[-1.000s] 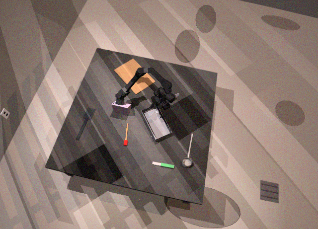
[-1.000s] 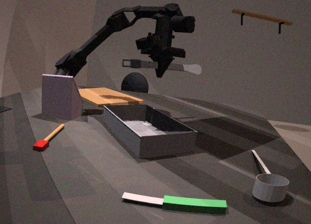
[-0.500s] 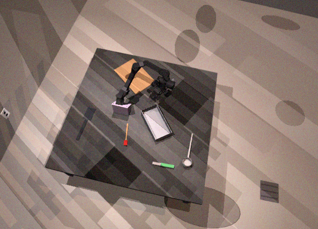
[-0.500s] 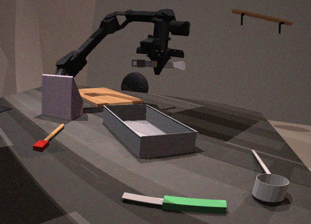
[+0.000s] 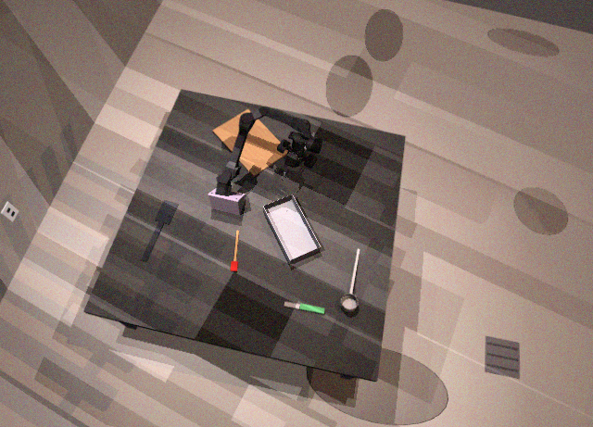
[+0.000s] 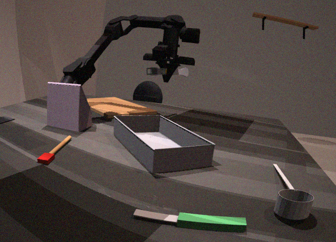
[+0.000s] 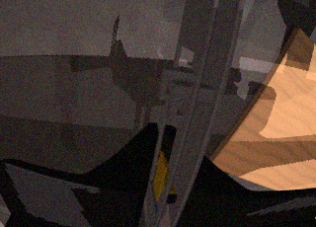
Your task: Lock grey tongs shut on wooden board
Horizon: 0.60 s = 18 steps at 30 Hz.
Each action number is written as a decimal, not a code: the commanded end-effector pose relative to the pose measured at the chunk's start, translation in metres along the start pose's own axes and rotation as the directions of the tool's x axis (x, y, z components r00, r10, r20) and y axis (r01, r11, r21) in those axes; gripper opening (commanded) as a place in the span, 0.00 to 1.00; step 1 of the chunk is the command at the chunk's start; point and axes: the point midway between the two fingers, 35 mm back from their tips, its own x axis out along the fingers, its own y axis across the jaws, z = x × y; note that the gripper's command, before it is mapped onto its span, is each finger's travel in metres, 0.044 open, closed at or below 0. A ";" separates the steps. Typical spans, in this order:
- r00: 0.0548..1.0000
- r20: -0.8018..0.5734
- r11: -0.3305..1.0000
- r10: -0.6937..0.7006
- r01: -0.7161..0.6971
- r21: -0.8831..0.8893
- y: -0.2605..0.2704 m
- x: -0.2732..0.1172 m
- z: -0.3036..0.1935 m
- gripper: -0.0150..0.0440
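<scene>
My gripper is shut on the grey tongs and holds them in the air, high above the table. In the exterior view the tongs lie roughly level across the fingers, a squared loop end to the left and a pale rounded end to the right. In the wrist view their long arms run close side by side; whether they are locked cannot be told. The wooden board lies flat beside and below the gripper. The roasting tin holds no tongs.
The arm stands on a lilac block beside the board. A red-headed brush, a green-handled knife, a metal ladle and a dark spatula lie farther off on the table.
</scene>
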 end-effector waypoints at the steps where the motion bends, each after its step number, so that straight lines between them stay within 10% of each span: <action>1: 1.000 0.024 0.999 0.001 0.000 -0.049 -0.013 0.004 -0.010 0.00; 18: 0.989 0.148 0.959 0.007 0.036 -0.283 -0.082 0.031 -0.050 0.00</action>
